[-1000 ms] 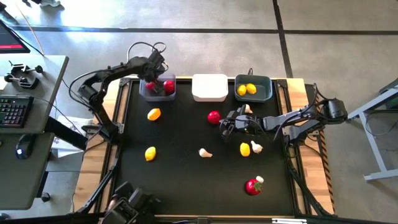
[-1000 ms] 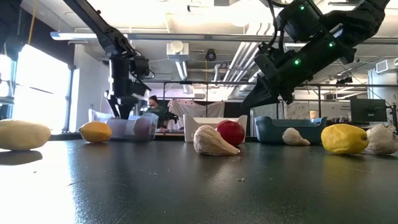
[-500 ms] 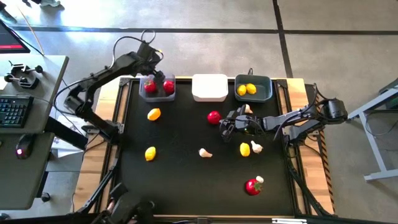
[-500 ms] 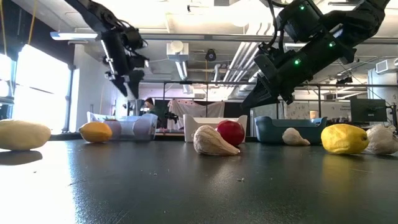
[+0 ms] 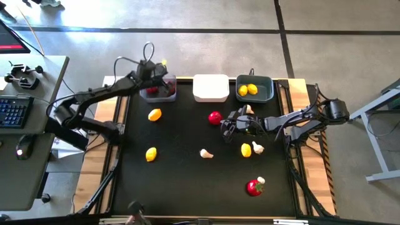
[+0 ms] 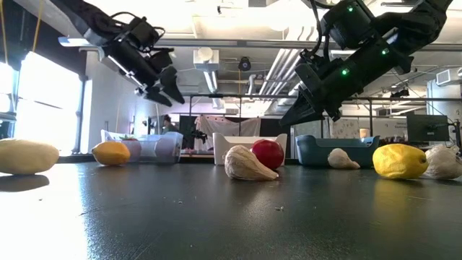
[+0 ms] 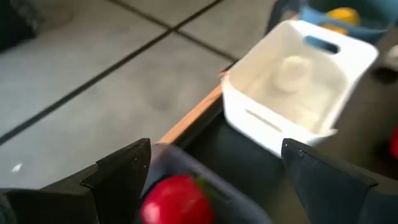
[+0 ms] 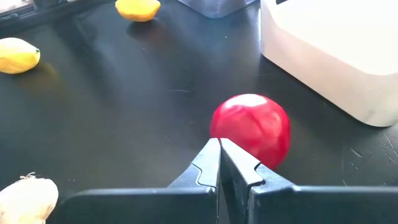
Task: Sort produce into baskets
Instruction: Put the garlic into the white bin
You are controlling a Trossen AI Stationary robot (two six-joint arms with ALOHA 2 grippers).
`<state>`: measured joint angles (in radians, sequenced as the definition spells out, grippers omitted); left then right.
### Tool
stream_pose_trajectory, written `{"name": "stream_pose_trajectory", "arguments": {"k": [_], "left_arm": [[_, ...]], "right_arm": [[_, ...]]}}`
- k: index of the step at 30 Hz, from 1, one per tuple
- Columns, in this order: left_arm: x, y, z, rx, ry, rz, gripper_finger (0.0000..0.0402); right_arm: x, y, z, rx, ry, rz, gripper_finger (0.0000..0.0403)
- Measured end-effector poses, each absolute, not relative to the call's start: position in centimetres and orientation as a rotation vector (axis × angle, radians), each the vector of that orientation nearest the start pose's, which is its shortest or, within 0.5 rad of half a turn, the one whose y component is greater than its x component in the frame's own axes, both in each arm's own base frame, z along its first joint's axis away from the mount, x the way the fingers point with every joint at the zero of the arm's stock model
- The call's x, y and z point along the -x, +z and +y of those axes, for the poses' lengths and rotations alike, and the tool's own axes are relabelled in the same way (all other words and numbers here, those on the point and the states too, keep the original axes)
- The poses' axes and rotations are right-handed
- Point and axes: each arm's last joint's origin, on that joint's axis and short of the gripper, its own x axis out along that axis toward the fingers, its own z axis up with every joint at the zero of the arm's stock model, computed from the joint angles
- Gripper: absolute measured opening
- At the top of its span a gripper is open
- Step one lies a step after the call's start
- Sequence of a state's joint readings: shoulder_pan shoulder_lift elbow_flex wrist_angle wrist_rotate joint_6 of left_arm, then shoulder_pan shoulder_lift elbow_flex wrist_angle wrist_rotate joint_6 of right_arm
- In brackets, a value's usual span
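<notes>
My left gripper (image 5: 157, 70) hangs open above the far rim of the grey basket (image 5: 158, 92), which holds two red tomatoes (image 7: 176, 200). Nothing is between its fingers. My right gripper (image 8: 219, 148) is shut and hovers just short of a loose tomato (image 8: 250, 127) at mid-table; in the low view its tips (image 6: 286, 118) stand clear above the tomato. The white basket (image 5: 210, 87) and the teal basket (image 5: 254, 89), with two lemons inside, stand along the far edge. Lemons (image 5: 154, 114), garlic bulbs (image 5: 205, 154) and another tomato (image 5: 254, 187) lie loose on the black table.
Around my right gripper lie a lemon (image 5: 246, 150) and garlic bulbs (image 5: 257, 147), (image 5: 249, 109). A second loose lemon (image 5: 150, 154) sits on the left half. A desk with a keyboard (image 5: 12, 109) stands beyond the table's left edge.
My left gripper has risen out of the grey basket and drawn back toward the table's far left corner. It has tipped up from pointing almost straight down to a shallow slant, and has stayed open. The tomatoes stay in the basket.
</notes>
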<state>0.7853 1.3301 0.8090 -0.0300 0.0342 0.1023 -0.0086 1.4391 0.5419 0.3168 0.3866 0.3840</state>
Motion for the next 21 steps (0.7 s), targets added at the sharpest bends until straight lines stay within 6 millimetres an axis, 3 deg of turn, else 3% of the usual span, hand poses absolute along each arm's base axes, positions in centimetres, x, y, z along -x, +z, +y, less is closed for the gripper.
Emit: {"name": "stream_pose_trajectory", "arguments": {"k": [11,21], "left_arm": [[-22.6,20.9,15.6,0.126,0.485,0.556,0.0349],[-24.6,19.6,14.2,0.049,0.482,0.593,0.0336]], "right_arm": [[-26.4,15.9,-1.3,-0.252,-0.486,0.494,0.0002],[-26.4,15.9,-1.7,-0.242,-0.489,0.495,0.0003]]}}
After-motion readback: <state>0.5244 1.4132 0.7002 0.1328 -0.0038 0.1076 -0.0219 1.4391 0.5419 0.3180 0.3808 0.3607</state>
